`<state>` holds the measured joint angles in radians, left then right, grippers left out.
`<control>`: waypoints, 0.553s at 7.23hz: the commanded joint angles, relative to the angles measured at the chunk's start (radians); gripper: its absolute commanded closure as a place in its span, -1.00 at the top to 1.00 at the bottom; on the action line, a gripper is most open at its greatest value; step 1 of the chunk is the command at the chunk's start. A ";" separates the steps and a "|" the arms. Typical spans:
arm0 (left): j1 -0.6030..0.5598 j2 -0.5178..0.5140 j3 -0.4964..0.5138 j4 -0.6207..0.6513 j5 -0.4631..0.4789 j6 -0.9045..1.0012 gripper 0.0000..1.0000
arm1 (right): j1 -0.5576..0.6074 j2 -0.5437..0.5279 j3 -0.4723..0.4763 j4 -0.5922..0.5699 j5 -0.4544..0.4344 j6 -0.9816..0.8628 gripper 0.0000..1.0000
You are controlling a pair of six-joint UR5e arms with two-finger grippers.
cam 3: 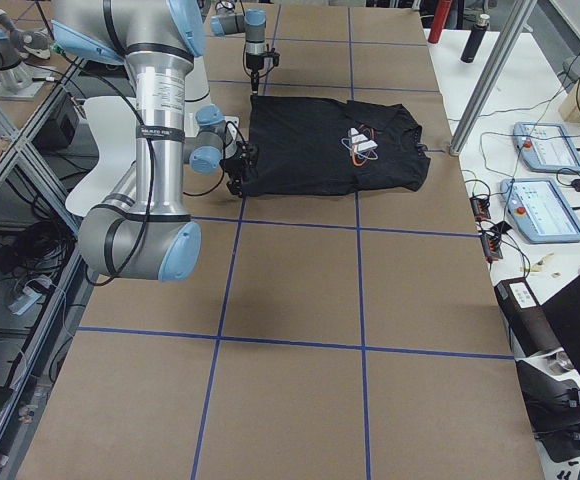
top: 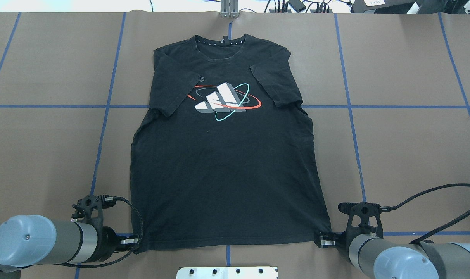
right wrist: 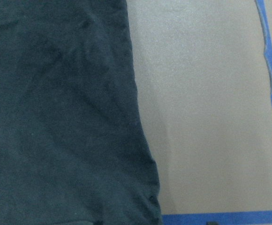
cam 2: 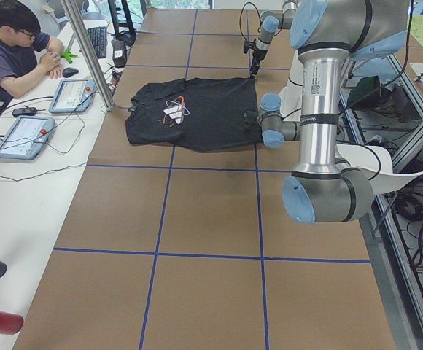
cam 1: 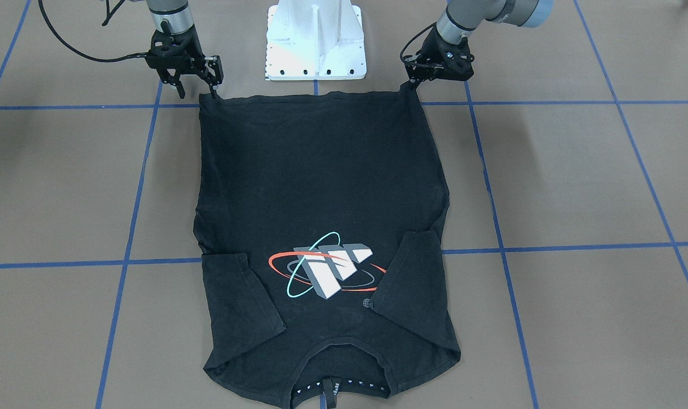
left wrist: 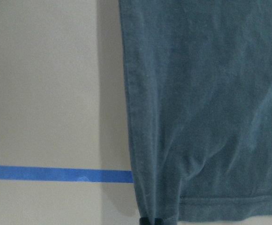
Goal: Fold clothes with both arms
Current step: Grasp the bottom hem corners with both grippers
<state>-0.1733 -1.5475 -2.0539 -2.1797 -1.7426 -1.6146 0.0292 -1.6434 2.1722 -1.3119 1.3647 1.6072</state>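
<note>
Lying flat and print-up on the brown table [top: 405, 155], the black T-shirt [top: 227, 174] sits about midway between the table's two ends. Its hem runs along the edge where the white pedestal [cam 1: 315, 45] stands, and its collar [top: 221, 40] points to the opposite edge. Both short sleeves are folded inward over the chest, one on each side of the orbit logo [top: 223, 100].

The left gripper [top: 132, 242] is down at the hem corner on the robot's left. In the left wrist view the cloth gathers into a crease that runs to a dark fingertip [left wrist: 150, 220], so the fingers are pinching that corner.

The right gripper [top: 321, 240] is at the other hem corner and touches it (the corner rises to a small peak there in the front-facing view). Its fingers are spread.

Blue tape lines [top: 374, 106] cross the table under and around the shirt.
</note>
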 commanded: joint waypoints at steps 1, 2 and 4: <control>0.000 0.000 0.000 0.000 0.000 -0.001 -1.00 | -0.035 0.004 -0.006 0.000 -0.028 0.037 0.17; 0.000 0.000 0.001 0.000 0.002 -0.001 -1.00 | -0.041 0.002 -0.006 0.000 -0.033 0.037 0.16; 0.000 -0.002 0.000 0.000 0.000 -0.001 -1.00 | -0.041 -0.007 -0.006 -0.001 -0.033 0.036 0.16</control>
<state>-0.1733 -1.5482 -2.0536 -2.1798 -1.7416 -1.6153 -0.0107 -1.6454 2.1662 -1.3125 1.3328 1.6429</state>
